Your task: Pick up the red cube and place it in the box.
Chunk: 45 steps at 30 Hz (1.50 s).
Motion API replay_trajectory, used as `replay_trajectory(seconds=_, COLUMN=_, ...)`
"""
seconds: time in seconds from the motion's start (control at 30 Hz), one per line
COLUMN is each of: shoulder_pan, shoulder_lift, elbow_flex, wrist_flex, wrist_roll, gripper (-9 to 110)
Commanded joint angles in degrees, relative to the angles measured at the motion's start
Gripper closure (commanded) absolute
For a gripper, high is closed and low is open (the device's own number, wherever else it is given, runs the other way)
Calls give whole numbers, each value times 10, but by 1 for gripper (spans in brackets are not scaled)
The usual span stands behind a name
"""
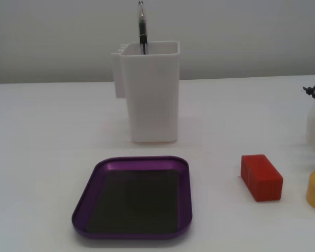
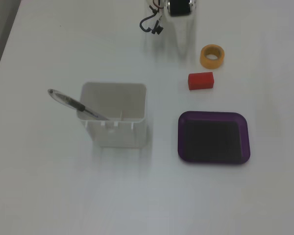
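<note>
White counter (image 2: 49, 196) carries the red cube (image 2: 201, 81), lying just beside the empty purple box (image 2: 213, 155) and near a yellow tape roll (image 2: 212, 56); jaws' state cannot be told.

Bright even light in both fixed views, white table (image 2: 49, 196) washed out, shadows faint and soft, overall slight blur, low resolution, right edge overexposed, dull glare on purple tray (image 1: 94, 181) rim

Perhaps office: pen holder (image 1: 149, 94), tape (image 2: 212, 56)
</note>
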Motion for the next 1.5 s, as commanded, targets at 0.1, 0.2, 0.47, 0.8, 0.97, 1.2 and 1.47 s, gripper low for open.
replay_trajectory(seconds=0.1, shoulder_pan=4, shoulder_lift=49, elbow_flex=4, wrist_flex=-6, wrist_roll=-4, gripper=102)
replay_trajectory(seconds=0.2, shoulder_pan=4, shoulder_lift=49, elbow_flex=4, wrist_flex=-6, wrist_roll=-4, gripper=102)
replay_trajectory(seconds=0.47, shoulder_pan=4, shoulder_lift=49, elbow_flex=4, wrist_flex=-7, wrist_roll=-4, gripper=102)
replay_trajectory(seconds=0.8, shoulder_pan=5, shoulder_lift=43, elbow_flex=-6, wrist_flex=-39, wrist_roll=-4, gripper=102)
replay_trajectory(seconds=0.97, shoulder_pan=33, shoulder_lift=27, elbow_flex=-69, wrist_flex=-87, wrist_roll=-4, gripper=102)
replay_trajectory(seconds=1.2, shoulder_pan=52, shoulder_lift=-163, elbow_flex=-196, wrist_flex=-96, wrist_roll=-69, gripper=92)
replay_trajectory(seconds=1.47, shoulder_pan=46, shoulder_lift=-570, elbow_flex=-446, wrist_flex=-45, wrist_roll=-67, gripper=83)
